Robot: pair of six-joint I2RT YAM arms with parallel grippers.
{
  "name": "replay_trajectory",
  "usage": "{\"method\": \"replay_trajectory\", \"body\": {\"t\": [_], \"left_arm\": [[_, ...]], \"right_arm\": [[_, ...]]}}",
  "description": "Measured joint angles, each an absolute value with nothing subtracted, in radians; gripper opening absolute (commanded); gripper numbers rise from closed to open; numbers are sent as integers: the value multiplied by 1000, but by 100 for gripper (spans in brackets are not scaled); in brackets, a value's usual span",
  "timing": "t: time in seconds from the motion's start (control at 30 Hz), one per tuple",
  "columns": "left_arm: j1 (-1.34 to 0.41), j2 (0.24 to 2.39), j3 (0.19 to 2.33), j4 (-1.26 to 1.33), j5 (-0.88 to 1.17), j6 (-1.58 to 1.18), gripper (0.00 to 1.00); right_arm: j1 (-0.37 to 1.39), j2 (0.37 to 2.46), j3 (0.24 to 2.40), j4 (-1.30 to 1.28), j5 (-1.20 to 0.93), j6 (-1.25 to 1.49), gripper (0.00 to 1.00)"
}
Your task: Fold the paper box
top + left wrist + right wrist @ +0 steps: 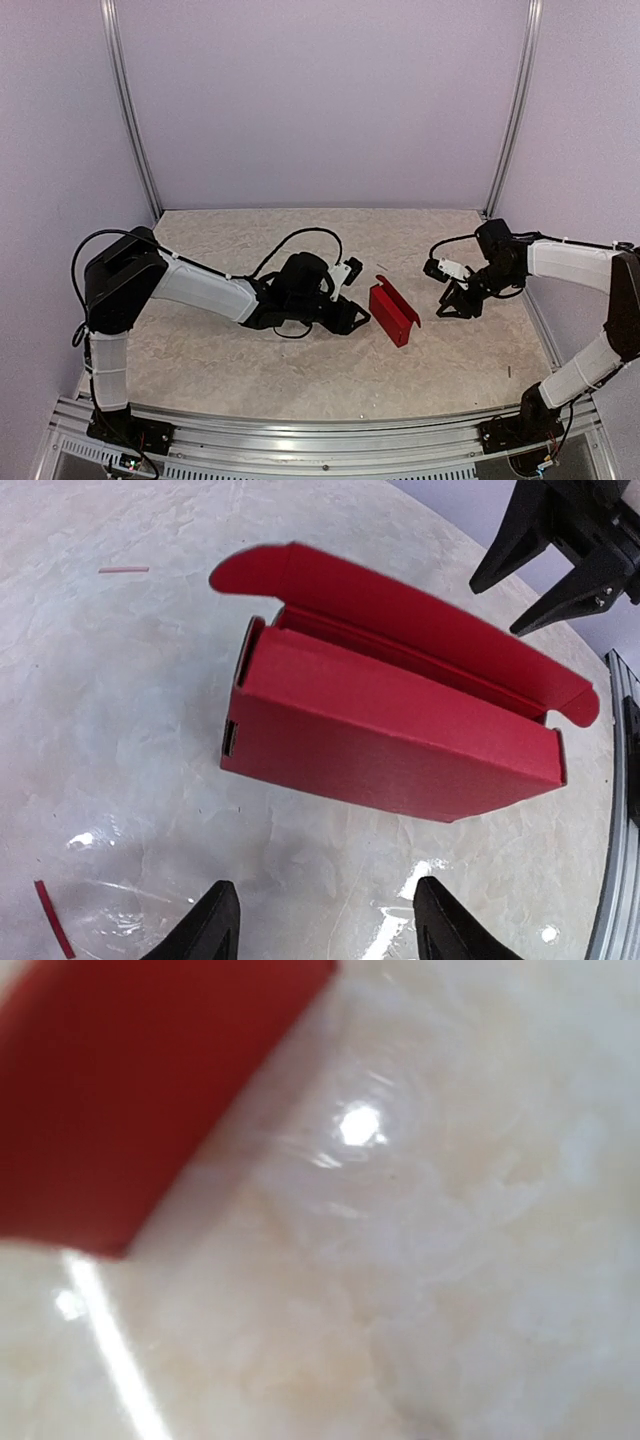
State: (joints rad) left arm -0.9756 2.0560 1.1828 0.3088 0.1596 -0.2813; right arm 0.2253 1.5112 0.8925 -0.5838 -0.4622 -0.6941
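The paper box [392, 315] is a bright red assembled rectangular box lying on the table, with its long lid flap [400, 610] standing open. In the left wrist view the box [390, 730] lies just beyond my fingertips. My left gripper [354, 316] is open and empty, low on the table just left of the box; it also shows in its own wrist view [325, 925]. My right gripper [458, 304] is open and empty to the right of the box, apart from it, and shows in the left wrist view [560, 570]. The blurred right wrist view shows a box corner [130, 1090], not its own fingers.
Two thin red card slivers [124, 570] [52, 930] lie on the pale marbled tabletop [250, 360]. An aluminium rail [330, 435] runs along the near edge. Pale walls with metal posts [512, 110] enclose the back and sides.
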Motion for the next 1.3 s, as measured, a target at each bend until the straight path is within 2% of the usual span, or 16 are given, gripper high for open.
{"method": "replay_trajectory", "body": {"t": [0.17, 0.33, 0.47, 0.63, 0.7, 0.97, 1.1, 1.3], "left_arm": [[-916, 2030, 1272, 239, 236, -218, 58], [-867, 2030, 1366, 219, 278, -197, 58], [-875, 2030, 1335, 221, 291, -206, 58], [-897, 2030, 1253, 220, 289, -232, 58], [-906, 2030, 1231, 218, 283, -239, 58], [-929, 2011, 1166, 214, 241, -273, 58], [-933, 1990, 1153, 210, 220, -284, 58], [-939, 1967, 1145, 203, 196, -287, 58]], "right_arm": [[225, 1365, 874, -643, -496, -783, 52], [232, 1418, 1023, -733, -574, -684, 59], [267, 1507, 1148, -751, -621, -575, 59], [371, 1554, 1175, -766, -612, -476, 58], [412, 1570, 1182, -773, -590, -441, 55], [479, 1625, 1196, -785, -483, -369, 25], [490, 1647, 1216, -790, -446, -351, 14], [504, 1665, 1235, -792, -423, -339, 3]]}}
